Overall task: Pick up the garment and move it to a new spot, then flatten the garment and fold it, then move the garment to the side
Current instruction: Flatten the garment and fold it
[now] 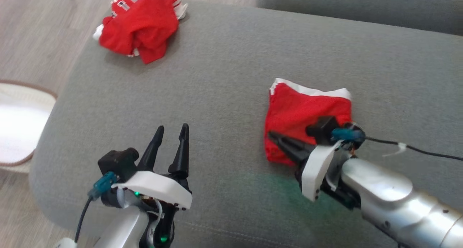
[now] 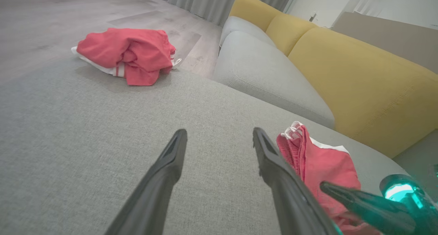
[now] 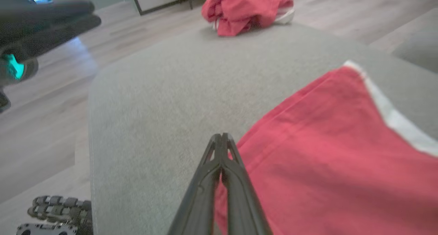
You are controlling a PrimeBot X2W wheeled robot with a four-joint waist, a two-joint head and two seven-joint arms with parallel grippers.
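Two bits of clothing sat on the grey cushion (image 1: 224, 78): folded red garment (image 1: 300, 110) right of centre, crumpled red garment (image 1: 139, 24) at the far left corner. My right gripper (image 1: 273, 135) was pinched together at the folded one's edge, while my left gripper (image 1: 173, 128) was spread apart, empty.

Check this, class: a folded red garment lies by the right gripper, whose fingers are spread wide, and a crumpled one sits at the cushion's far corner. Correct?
No. The fingers of the right gripper are shut together, not spread; the right wrist view shows it. The rest stands.
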